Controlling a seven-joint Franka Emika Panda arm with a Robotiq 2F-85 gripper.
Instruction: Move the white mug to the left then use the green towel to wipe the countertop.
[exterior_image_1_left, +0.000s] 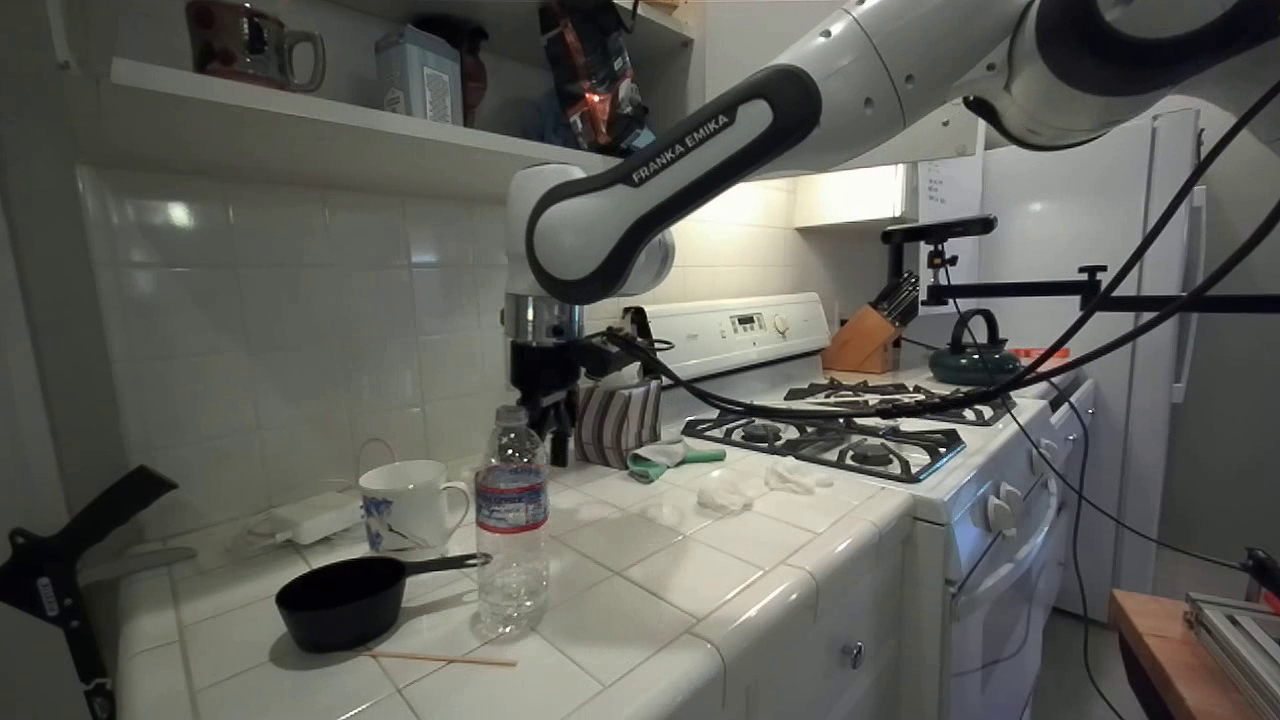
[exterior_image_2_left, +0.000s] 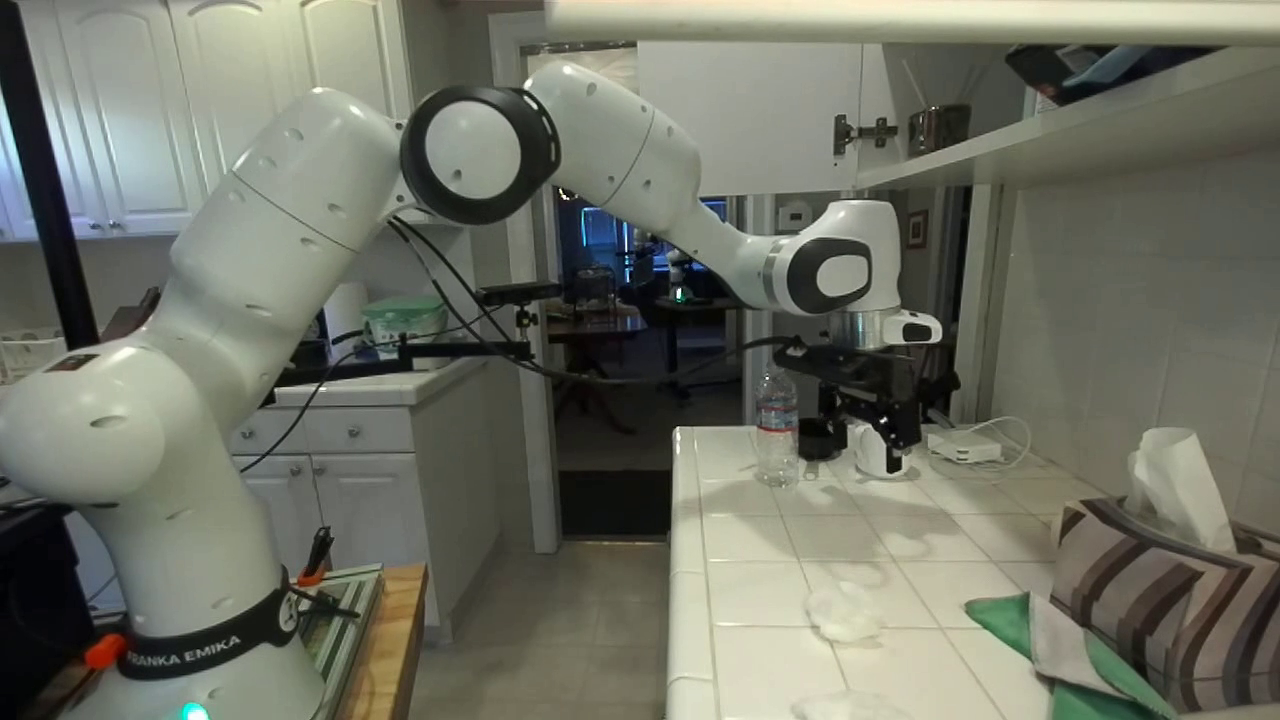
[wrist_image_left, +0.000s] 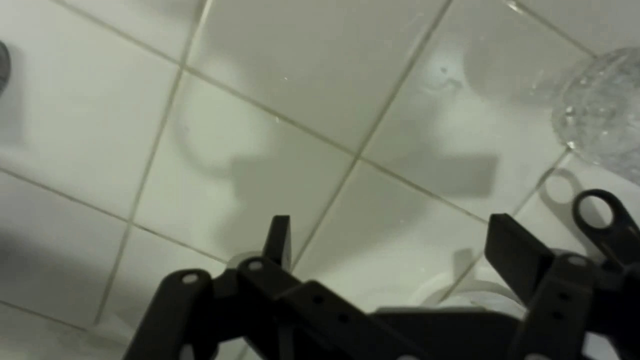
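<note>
Gripper (wrist_image_left: 390, 225) stood spread, empty; bottle (wrist_image_left: 602, 110) sat at two o'clock in wrist view, so swinging that way risked toppling it.

Layout as I read it in an exterior view: on the countertop (exterior_image_1_left: 690, 570), mug (exterior_image_1_left: 405, 510) behind saucepan (exterior_image_1_left: 345, 605); bottle (exterior_image_1_left: 512, 590) right of both, saucepan's handle (exterior_image_1_left: 440, 564) pointing toward it. Stick (exterior_image_1_left: 440, 659) lies before the saucepan. Corded box (exterior_image_1_left: 318, 516) left of the mug, near the wall (exterior_image_1_left: 290, 370). My gripper (wrist_image_left: 391, 240) is above the countertop, between mug and tissue box (exterior_image_1_left: 618, 430). Towel (exterior_image_1_left: 658, 458) lies just before the tissue box, two wads (exterior_image_1_left: 725, 495) to its right. Stove (exterior_image_1_left: 700, 340) right of these, knife block (exterior_image_1_left: 860, 342) beyond it. Shelf (exterior_image_1_left: 350, 126) on the wall, above the countertop.
</note>
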